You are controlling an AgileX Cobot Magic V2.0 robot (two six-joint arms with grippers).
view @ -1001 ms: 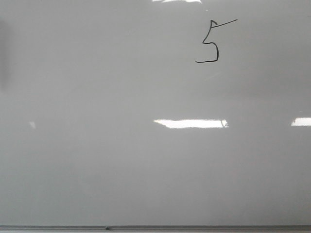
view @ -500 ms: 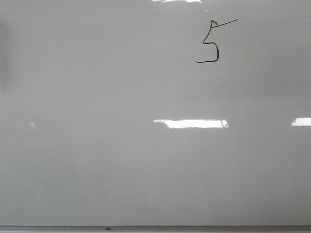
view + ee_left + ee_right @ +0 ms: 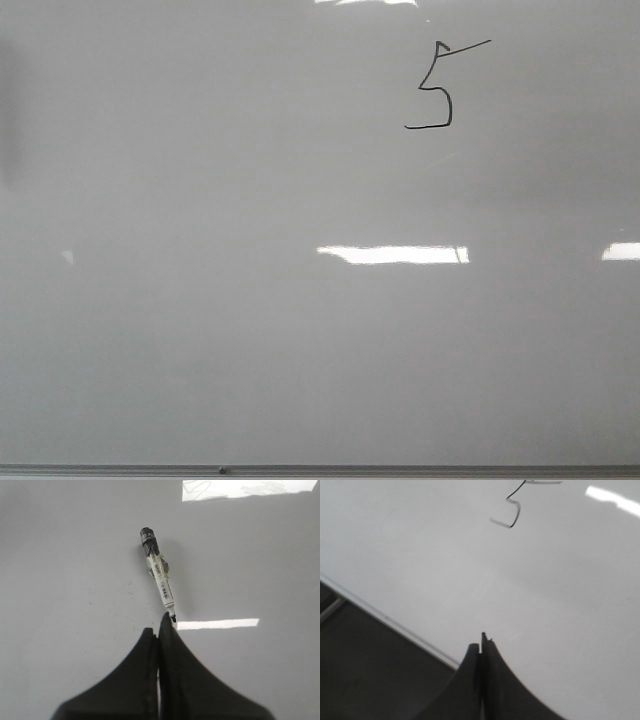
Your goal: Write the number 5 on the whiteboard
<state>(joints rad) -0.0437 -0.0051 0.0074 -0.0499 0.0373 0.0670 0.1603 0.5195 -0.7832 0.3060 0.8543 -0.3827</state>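
Dark floor (image 3: 365,680) lies beyond the edge; bright light glare overhead.

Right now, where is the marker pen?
The marker shows only in the left wrist view, lying flat on the whiteboard just beyond the shut left gripper, its tip toward the fingers beside a bright reflection.

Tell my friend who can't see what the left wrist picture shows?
A marker lies on the pale whiteboard, its black cap end pointing away from the camera. The left end effector sits closed just short of the marker's near tip, holding nothing. Bright light reflections shine on the board.
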